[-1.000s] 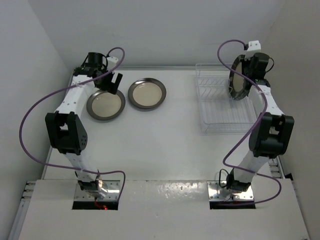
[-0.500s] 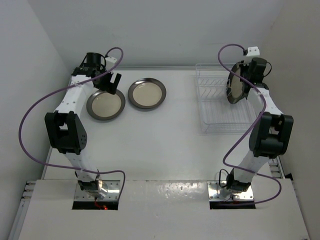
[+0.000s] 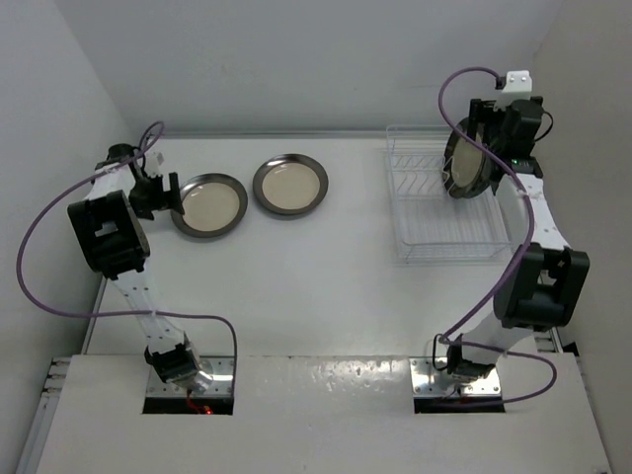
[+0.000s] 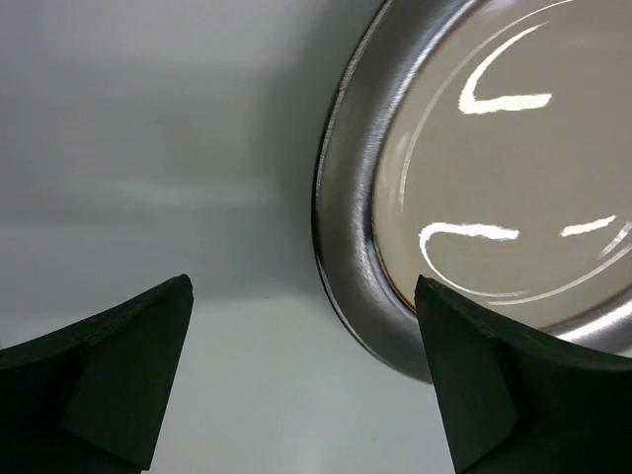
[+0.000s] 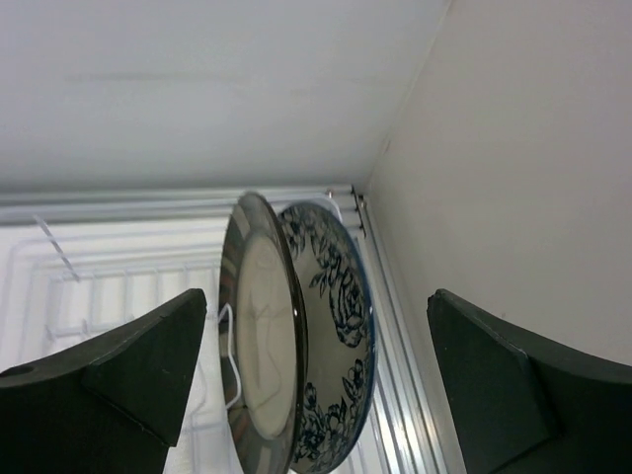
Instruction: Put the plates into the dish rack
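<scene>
Two cream plates with dark grey rims lie flat on the table, the left plate (image 3: 209,205) and the second plate (image 3: 289,185). My left gripper (image 3: 161,196) is open low at the left plate's left edge. In the left wrist view the rim of that plate (image 4: 346,247) lies just ahead of the right finger of the open left gripper (image 4: 303,286). In the white wire dish rack (image 3: 434,232) two plates stand on edge, a dark-rimmed plate (image 5: 262,336) and a blue floral plate (image 5: 341,326). My right gripper (image 5: 318,296) hangs open above them, fingers apart from both.
The side wall (image 5: 513,148) runs close along the right of the rack. The back wall (image 3: 296,59) rises just behind the rack and the plates. Purple cables (image 3: 39,247) loop beside both arms.
The right gripper opened, let go of the dark-rimmed plate in the rack and drew up and back. The left arm swung left, bringing its gripper from above the left plate to that plate's left edge.
</scene>
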Motion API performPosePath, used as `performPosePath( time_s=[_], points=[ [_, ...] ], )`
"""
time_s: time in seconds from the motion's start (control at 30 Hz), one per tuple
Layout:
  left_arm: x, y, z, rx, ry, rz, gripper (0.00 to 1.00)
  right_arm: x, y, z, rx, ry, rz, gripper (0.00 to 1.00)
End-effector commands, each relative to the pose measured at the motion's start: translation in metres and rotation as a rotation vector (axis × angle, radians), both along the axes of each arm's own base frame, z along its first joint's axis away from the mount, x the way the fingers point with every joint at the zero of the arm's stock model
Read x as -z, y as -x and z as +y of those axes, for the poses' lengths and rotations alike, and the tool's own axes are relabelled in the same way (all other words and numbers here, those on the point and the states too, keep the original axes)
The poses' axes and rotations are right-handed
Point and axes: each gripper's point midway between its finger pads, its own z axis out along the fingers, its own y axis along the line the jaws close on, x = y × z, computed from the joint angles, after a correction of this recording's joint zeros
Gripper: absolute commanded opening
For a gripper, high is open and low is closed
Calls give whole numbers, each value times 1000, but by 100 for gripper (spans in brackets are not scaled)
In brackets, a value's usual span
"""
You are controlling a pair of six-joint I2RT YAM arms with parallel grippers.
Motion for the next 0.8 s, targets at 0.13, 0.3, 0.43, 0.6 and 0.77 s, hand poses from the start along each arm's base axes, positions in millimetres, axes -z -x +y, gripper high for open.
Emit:
performPosePath(
  time_s=[0.13,0.3,0.43,0.6,0.77],
  points=[
    [43,-2,-18,-4,169,57,98,-74,23,22,-33,16,-164,93],
    [57,-6,-34,29,300,51,86,-80,39,42,-77,60,-190,93],
    [71,-8,-45,52,375,73,56,-97,55,56,-103,69,-255,93],
    [88,-7,-49,70,410,101,3,-110,65,62,-110,76,-298,93],
    [72,-10,-44,84,444,51,0,-114,76,79,-157,74,-299,93]
  ],
)
